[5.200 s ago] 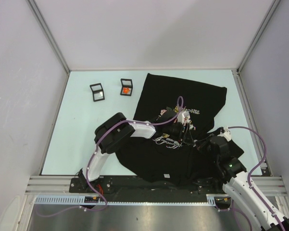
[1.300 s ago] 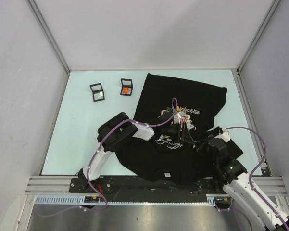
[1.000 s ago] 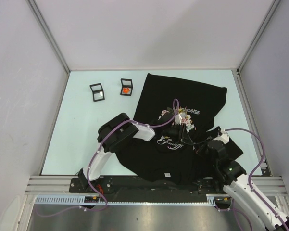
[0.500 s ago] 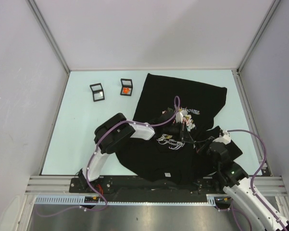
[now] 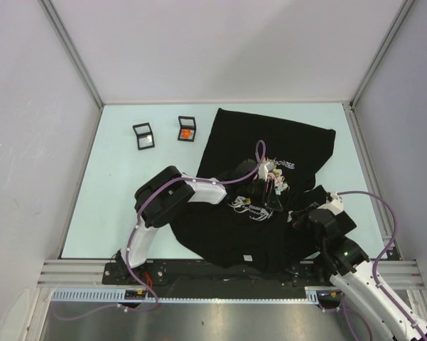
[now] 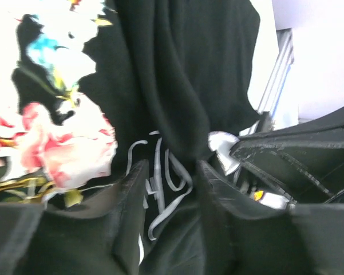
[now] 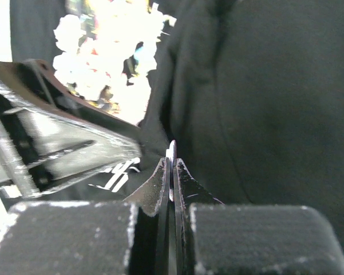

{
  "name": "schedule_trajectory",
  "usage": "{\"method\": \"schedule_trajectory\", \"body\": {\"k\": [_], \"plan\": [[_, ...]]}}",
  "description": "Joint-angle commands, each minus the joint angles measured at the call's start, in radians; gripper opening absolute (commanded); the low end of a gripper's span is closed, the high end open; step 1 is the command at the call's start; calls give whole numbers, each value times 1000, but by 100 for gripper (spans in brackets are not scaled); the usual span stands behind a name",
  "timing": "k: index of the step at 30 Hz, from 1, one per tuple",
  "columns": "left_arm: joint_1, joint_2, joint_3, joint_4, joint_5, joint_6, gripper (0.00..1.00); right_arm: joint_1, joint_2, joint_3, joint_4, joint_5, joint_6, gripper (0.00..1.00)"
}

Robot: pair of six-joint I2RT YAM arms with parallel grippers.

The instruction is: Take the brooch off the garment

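Table [image 5: 114, 199] left of garment [image 5: 284, 142] lies open, save two small boxes [image 5: 143, 135] [image 5: 187, 128]

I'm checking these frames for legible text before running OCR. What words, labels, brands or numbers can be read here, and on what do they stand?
cursive lettering, white, below the rose print on the garment: creased and blurred, not readable.
fine print, white, beside the roses: too small to read.
white tag near the garment's near edge: too small to read.
No text in any view can be quoted.

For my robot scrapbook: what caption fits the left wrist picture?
Left gripper, jaws apart, straddles a fold of the black T-shirt beside its printed roses.
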Motion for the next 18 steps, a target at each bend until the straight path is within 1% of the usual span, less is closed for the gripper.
{"method": "schedule_trajectory", "body": {"k": [1,5,6,8,11,13,14,18], "plan": [[9,-47,10,-16,11,63,50,8,60,62,-37,46,26,0],[7,-35,12,25,80,37,60,11,42,60,-16,40,12,0],[4,-28,10,44,93,32,65,11,39,60,-10,40,13,0],[3,-6,18,47,115,29,66,11,37,60,4,41,15,0],[-1,16,30,36,141,30,67,11,56,62,30,24,15,0],[-4,25,35,25,140,40,60,11,83,71,27,17,23,0],[-4,24,32,15,130,53,56,11,124,83,26,15,24,0],[-8,-19,29,-31,78,110,57,11,238,128,0,44,7,0]]}}
